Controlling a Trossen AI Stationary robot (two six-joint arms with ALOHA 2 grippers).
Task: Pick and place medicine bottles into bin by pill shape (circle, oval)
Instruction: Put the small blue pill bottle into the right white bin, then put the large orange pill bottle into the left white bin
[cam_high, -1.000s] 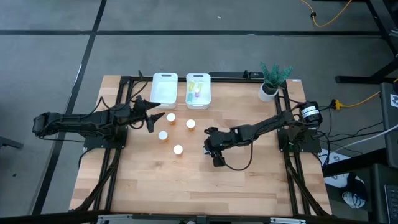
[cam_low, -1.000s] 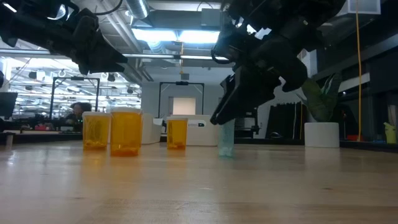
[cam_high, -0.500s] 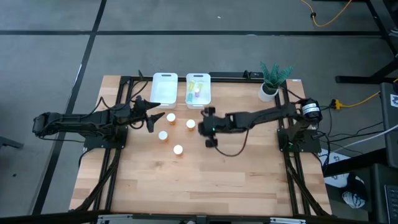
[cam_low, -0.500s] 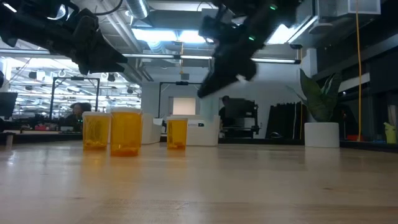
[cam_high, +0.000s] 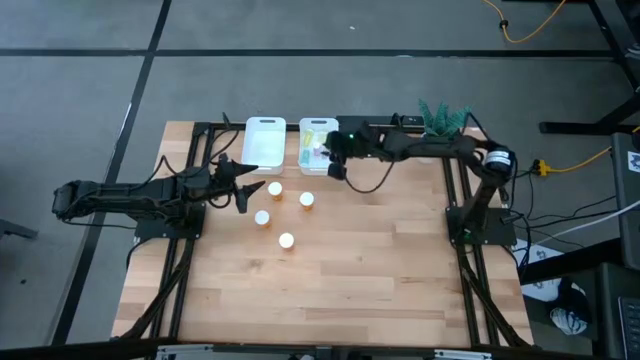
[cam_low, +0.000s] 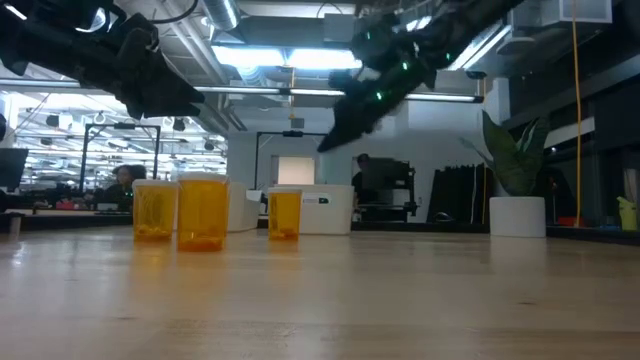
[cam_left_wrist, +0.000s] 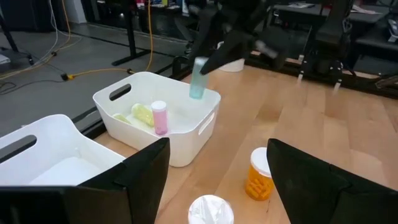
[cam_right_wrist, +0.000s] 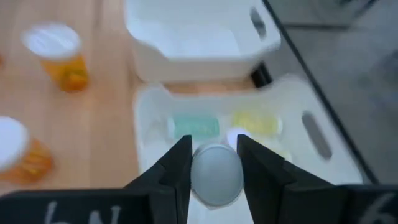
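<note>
Pale green and slim, one medicine bottle now hangs over the right-hand bin, pinched between the right gripper's fingers; a second ago that gripper was down at mid-table closing on it. From above, four orange bottles remain on the wood — so five bottles appear sorted or nearly so, though the bin's contents are tiny here. At table height, the right arm is raised, a white bin beneath it. The left wrist camera shows the held bottle above the bin's far rim. The left gripper waits, jaws spread, near the left bin.
</note>
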